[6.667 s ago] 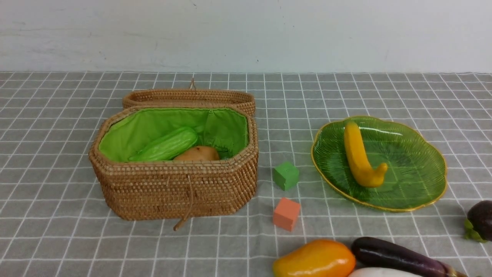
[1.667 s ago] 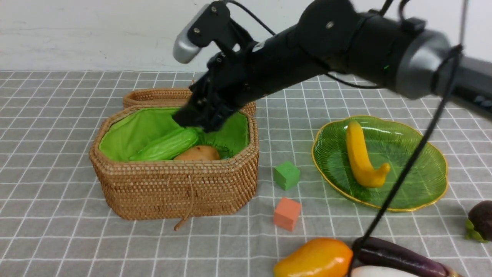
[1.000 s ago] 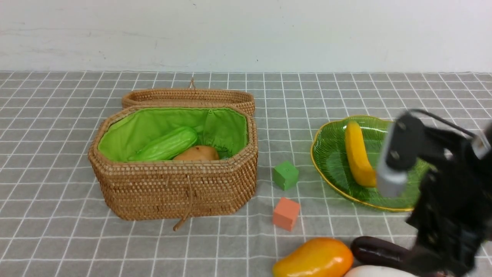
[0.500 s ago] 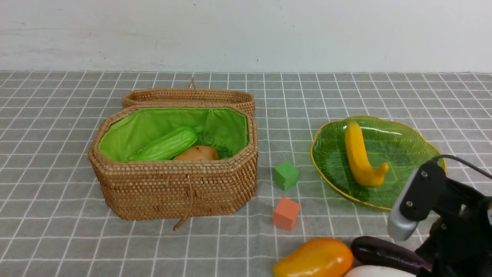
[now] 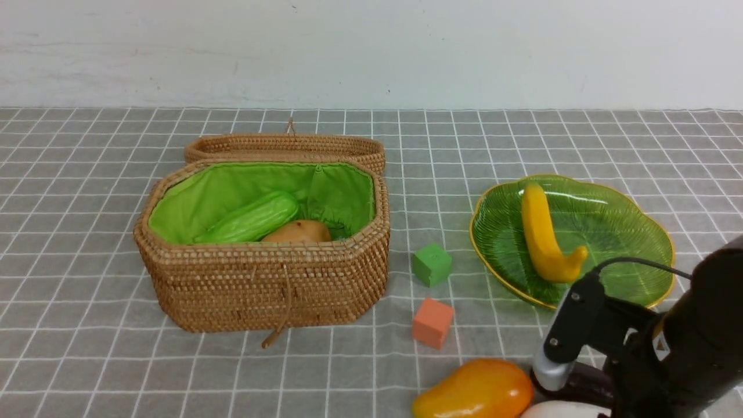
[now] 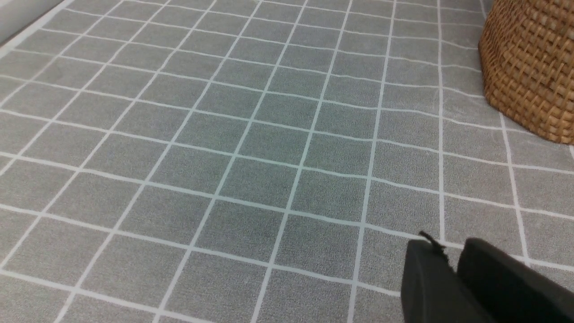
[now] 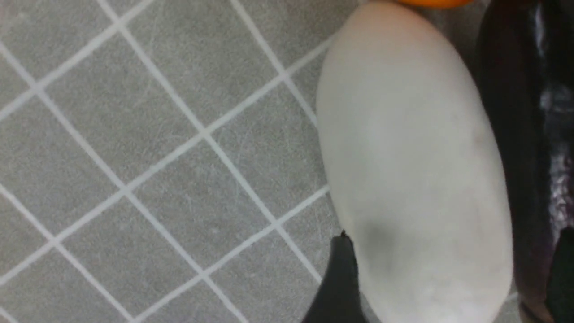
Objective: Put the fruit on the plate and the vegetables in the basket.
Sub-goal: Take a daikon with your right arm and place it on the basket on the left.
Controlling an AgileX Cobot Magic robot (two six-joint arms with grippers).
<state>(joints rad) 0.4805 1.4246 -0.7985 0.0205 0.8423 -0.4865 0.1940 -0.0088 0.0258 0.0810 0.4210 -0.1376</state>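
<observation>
The basket (image 5: 261, 284) stands open at the left with a pale green gourd (image 5: 252, 217) and a potato (image 5: 297, 232) inside. A banana (image 5: 543, 235) lies on the green plate (image 5: 621, 215). At the near edge the mango (image 5: 473, 392), the eggplant (image 5: 580, 388) and the white vegetable (image 5: 557, 411) lie together. My right arm (image 5: 685, 348) hangs low over them. My right gripper (image 7: 453, 251) is open, and its jaws straddle the white vegetable (image 7: 412, 157) and the eggplant (image 7: 515, 112). The mangosteen is hidden. My left gripper (image 6: 450, 251) is slightly open and empty over bare cloth near the basket (image 6: 533, 67).
A green cube (image 5: 432, 264) and an orange cube (image 5: 432, 322) sit between basket and plate. The basket's woven lid (image 5: 284, 145) lies folded back behind it. A grey checked cloth covers the table, with a white wall at the back.
My right arm has moved left, over the white vegetable and the eggplant. It now covers most of the eggplant. The left gripper has not visibly moved.
</observation>
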